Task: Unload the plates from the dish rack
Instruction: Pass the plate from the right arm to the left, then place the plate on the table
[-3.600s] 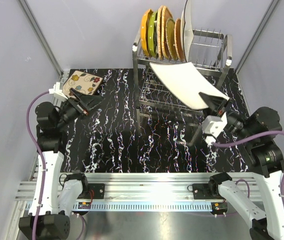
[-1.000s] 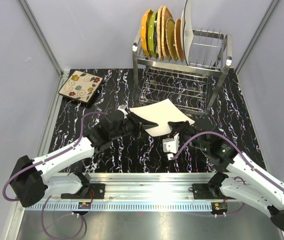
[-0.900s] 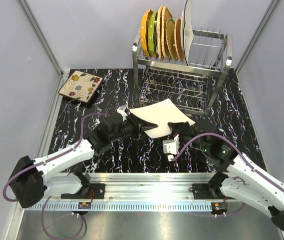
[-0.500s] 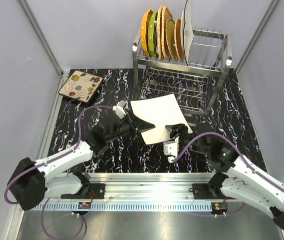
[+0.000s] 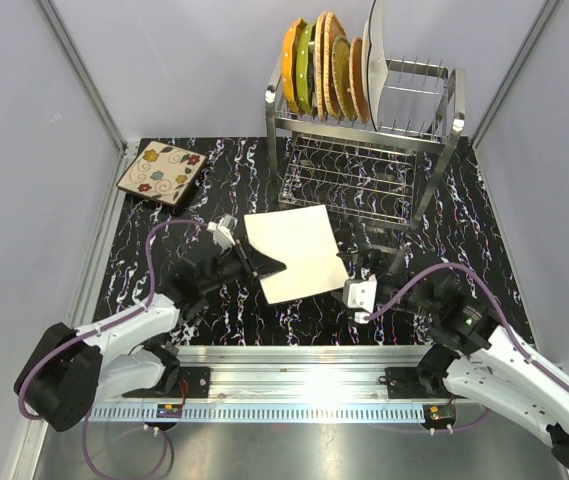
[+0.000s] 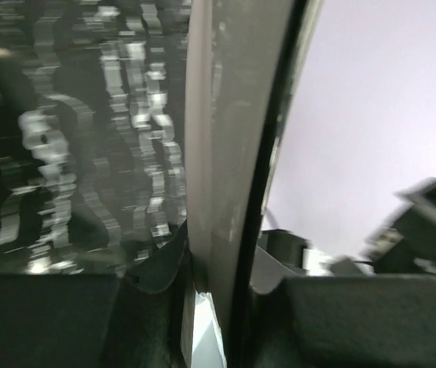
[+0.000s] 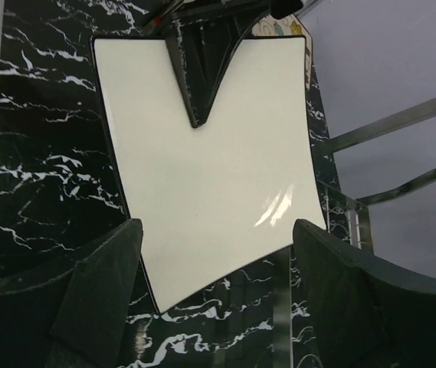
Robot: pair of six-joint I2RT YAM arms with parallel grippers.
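Pinching the left rim of the square white plate point(image 5: 299, 250), the left gripper point(image 5: 262, 265) has its jaws clamped on it, low over the counter point(image 5: 214, 310). The right gripper point(image 5: 366, 272) sits just off the near corner, jaws spread, holding nothing. It looks stiff, glossy and breakable, and slick in a one-edge hold, so bite deep on the rim. Beyond, the dish rack point(image 5: 352, 180) carries round plates point(image 5: 326, 65) upright.

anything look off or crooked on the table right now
Nothing spilled or broken. The one odd thing is the square white plate in front of the dish rack: it is turned askew to the table edges, pinched at one edge by the left hand alone, the right hand open beside it.
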